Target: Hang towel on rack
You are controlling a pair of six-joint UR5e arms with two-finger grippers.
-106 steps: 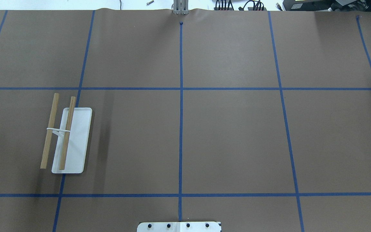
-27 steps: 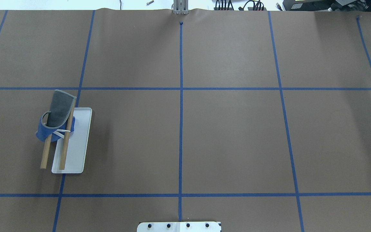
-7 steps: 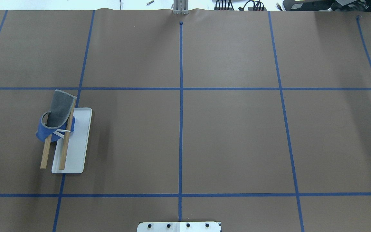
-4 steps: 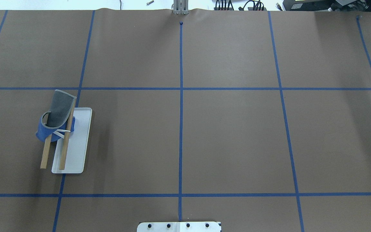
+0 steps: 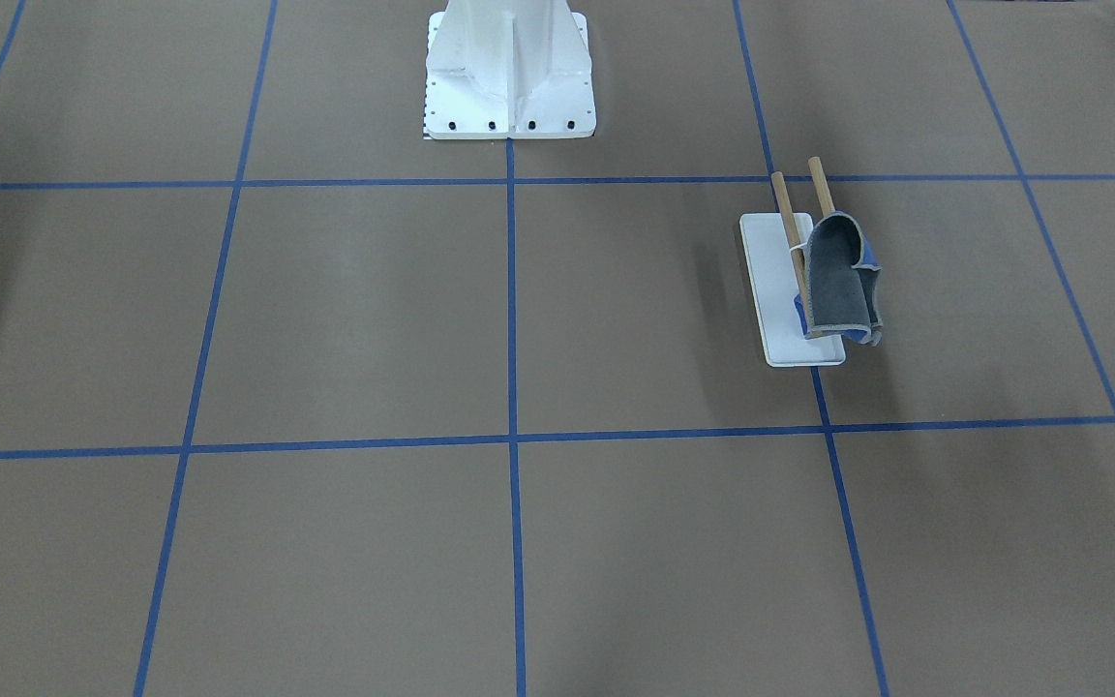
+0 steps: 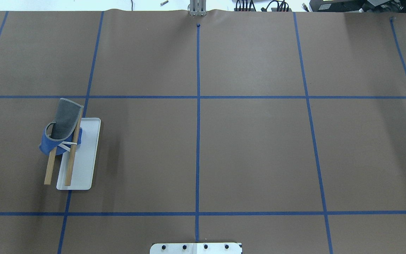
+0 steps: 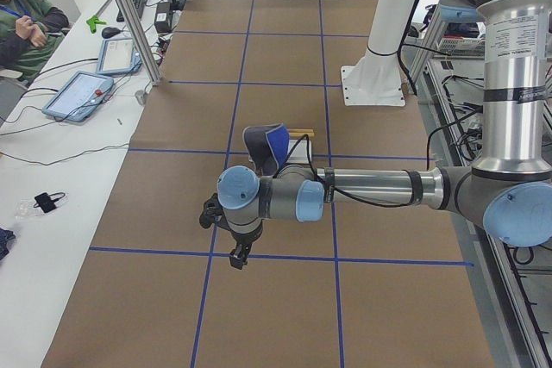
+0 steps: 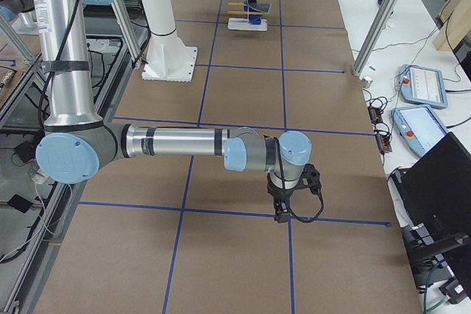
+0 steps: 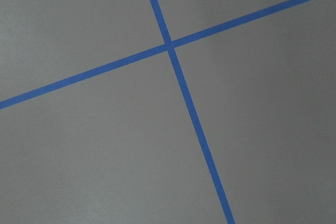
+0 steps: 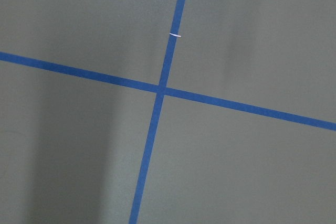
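The towel (image 6: 65,119) hangs draped over the two wooden dowels (image 6: 50,168) of the rack (image 6: 84,165), grey side up, with blue folds below. It also shows in the front-facing view (image 5: 836,281), on the rack (image 5: 768,281), and in both side views (image 7: 269,139) (image 8: 255,8). My left gripper (image 7: 239,256) shows only in the exterior left view, high over the table and nearer that camera than the rack. My right gripper (image 8: 283,215) shows only in the exterior right view, far from the rack. I cannot tell whether either is open or shut. Both wrist views show only taped table.
The white bolted pedestal (image 5: 509,68) stands at the robot's edge of the table (image 6: 196,248). Blue tape lines cross the brown table cover (image 6: 252,151). A seated person (image 7: 26,19) and tablets (image 7: 78,96) are at a side bench beyond the table's far edge.
Fifteen seconds ago the rack was bare; the towel now hangs over its dowels. Over the last few seconds nothing has visibly moved.
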